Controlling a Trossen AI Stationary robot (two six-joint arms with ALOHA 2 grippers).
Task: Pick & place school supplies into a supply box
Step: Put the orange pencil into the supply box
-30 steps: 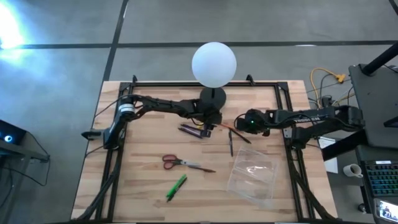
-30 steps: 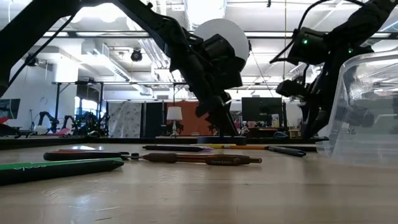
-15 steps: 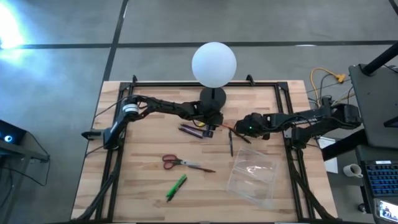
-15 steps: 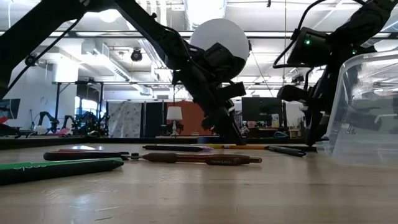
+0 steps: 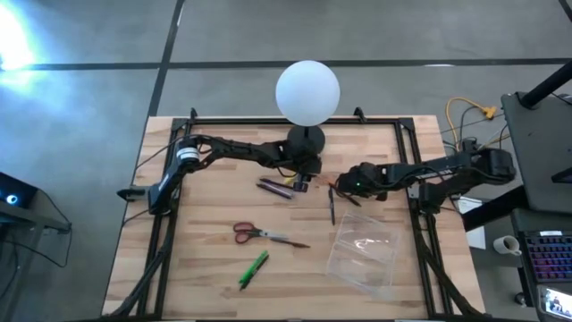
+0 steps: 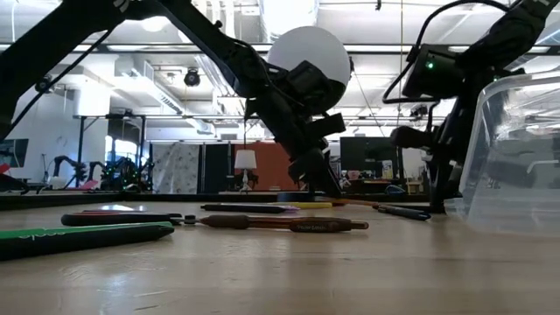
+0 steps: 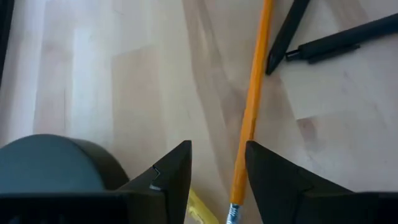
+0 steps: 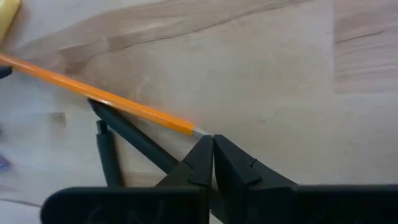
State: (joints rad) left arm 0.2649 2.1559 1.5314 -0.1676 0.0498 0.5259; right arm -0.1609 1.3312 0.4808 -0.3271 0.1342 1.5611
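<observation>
Low view, near to far: the green marker (image 6: 83,238) and a brown pen (image 6: 280,224) are lying nearest on the table (image 6: 289,280), the clear supply box (image 6: 516,153) is standing empty at the right edge, and both arms are working behind them, in front of the white globe lamp (image 6: 308,54). The left gripper (image 7: 217,180), fingers apart, is straddling the eraser end of the yellow pencil (image 7: 252,106). The right gripper (image 8: 212,163), fingers pressed together, is touching or nearly touching the same pencil's opposite tip, beside two dark pens (image 8: 134,142).

Risks, as judged: both grippers are converging on one pencil, so they could collide or flick it aside; the right fingers, closing at the very tip, could pinch nothing or roll the pencil into the pens.

Unclear: whether the right fingertips are actually holding anything. The red-handled scissors (image 5: 253,234) are showing plainly only from above, and the lamp's base (image 7: 53,165) is blocking part of the left wrist view.
</observation>
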